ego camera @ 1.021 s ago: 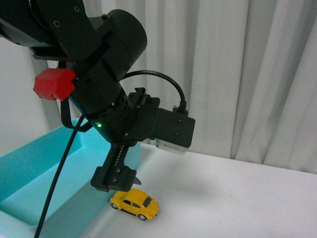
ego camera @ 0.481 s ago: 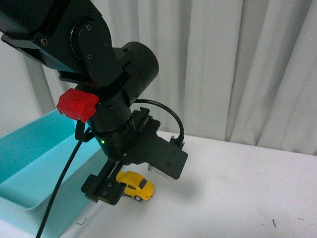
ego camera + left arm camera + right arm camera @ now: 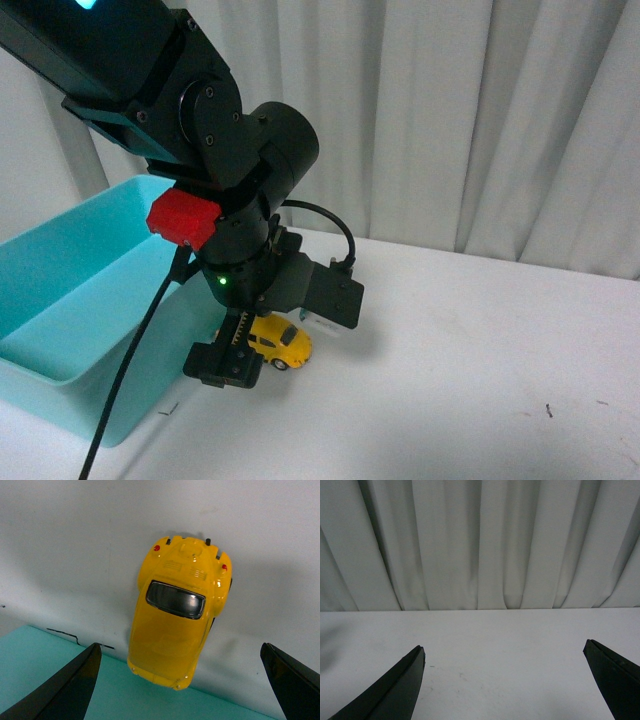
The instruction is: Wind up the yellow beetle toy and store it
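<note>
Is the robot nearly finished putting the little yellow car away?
Not nearly. Nothing looks done yet: the yellow beetle toy sits on the white table beside the teal bin, not in it. In hand: the left claw hangs open over the toy, not touching it. The right claw is open and empty. Left: grab it, wind it up, then store it, probably in the bin.
</note>
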### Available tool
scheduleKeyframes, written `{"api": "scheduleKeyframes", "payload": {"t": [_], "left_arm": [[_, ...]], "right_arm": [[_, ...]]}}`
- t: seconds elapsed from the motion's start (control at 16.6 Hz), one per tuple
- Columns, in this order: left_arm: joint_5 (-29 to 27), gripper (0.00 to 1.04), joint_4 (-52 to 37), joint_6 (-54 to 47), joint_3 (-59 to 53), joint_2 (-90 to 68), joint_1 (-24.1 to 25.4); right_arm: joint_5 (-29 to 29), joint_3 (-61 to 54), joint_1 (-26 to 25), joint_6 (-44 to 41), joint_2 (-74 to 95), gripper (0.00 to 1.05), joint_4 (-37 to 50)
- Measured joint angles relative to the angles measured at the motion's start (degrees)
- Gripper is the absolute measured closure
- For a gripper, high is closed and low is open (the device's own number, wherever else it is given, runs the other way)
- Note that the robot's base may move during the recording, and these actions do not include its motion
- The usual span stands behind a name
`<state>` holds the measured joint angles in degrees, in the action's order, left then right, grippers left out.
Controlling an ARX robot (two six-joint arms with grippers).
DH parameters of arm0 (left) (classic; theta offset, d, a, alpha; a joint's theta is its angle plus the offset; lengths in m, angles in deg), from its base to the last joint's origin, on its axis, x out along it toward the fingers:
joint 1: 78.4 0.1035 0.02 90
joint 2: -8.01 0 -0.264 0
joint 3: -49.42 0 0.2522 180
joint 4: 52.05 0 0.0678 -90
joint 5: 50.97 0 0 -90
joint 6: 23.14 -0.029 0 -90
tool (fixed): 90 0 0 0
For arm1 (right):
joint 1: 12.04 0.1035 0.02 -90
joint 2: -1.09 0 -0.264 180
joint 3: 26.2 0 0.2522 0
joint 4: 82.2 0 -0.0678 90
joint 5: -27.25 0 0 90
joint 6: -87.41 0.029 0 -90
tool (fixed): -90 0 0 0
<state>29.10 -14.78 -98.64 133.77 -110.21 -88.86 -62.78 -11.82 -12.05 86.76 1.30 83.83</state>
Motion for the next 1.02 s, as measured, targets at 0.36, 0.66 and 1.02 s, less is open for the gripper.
{"api": "scheduleKeyframes", "payload": {"t": [0.36, 0.66, 1.02], "left_arm": [[-0.6, 0.58, -2.8, 1.4, 1.4, -3.7, 1.2], [6.6, 0.65, -0.2, -8.8, 1.8, -2.1, -1.0], [19.7, 0.66, 8.9, 11.1, 14.4, 18.9, 10.5]], "right_arm": [[0.0, 0.0, 0.0, 0.0, 0.0, 0.07, 0.0], [0.0, 0.0, 0.0, 0.0, 0.0, 0.07, 0.0], [0.0, 0.0, 0.0, 0.0, 0.0, 0.07, 0.0]]}}
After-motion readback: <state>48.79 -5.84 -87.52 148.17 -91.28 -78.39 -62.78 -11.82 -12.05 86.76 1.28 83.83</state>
